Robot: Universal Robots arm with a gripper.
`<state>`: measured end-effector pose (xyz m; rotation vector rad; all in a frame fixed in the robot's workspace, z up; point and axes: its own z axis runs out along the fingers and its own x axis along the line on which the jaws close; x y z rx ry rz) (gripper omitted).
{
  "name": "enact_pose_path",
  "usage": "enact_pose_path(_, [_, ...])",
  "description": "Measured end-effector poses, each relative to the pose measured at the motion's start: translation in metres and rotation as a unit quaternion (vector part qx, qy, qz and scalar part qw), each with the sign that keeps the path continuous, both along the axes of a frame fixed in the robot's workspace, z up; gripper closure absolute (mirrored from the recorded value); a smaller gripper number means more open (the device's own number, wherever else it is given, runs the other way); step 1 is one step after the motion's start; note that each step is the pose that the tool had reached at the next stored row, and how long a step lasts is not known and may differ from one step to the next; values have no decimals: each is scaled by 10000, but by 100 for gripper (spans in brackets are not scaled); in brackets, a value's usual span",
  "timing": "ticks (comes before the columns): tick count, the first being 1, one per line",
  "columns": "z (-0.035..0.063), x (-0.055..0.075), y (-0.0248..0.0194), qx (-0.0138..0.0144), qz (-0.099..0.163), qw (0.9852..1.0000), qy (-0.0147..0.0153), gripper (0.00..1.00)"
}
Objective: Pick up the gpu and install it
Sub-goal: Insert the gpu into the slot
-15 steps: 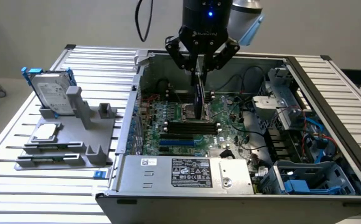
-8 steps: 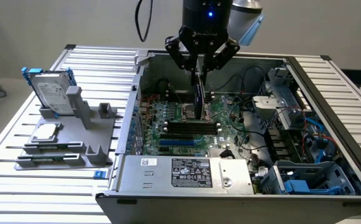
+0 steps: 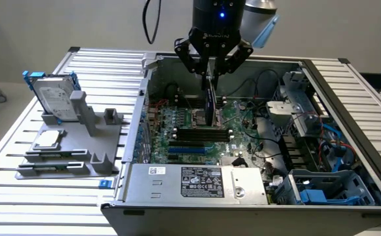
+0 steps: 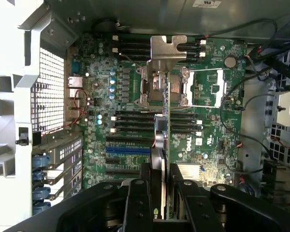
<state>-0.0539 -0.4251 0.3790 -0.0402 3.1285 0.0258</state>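
I hold the gpu (image 3: 209, 104) edge-on and upright, with my gripper (image 3: 211, 73) shut on its top edge. It hangs inside the open computer case (image 3: 144, 88), just above the green motherboard (image 3: 185, 123). In the wrist view the gpu (image 4: 166, 121) is a thin vertical strip, green board on one side and dark cover on the other. Its silver bracket (image 4: 168, 48) is at the far end. My black fingers (image 4: 139, 198) clamp the card from both sides, and the gripper (image 4: 163, 181) is over the black and blue expansion slots (image 4: 128, 150).
On the slatted table, at the exterior view's left, a grey fixture (image 3: 92, 147) carries a silver hard drive with blue rails (image 3: 54, 98) and a small square chip (image 3: 49, 139). The power supply (image 3: 197, 182) sits along the case's near side. Cables and drive bays (image 3: 322, 147) crowd the right side.
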Motion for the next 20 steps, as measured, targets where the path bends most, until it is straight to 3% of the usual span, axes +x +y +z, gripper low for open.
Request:
enact_pose_path(7, [-3,-1,0,1,1,10000,0,73])
enact_pose_path(11, [-5,-2,0,5,302,9995,1,73])
enact_pose_path(16, [-5,-2,0,5,757,9971,1,73])
enact_pose_path(20, [-4,-2,-1,11,1120,9937,1,73])
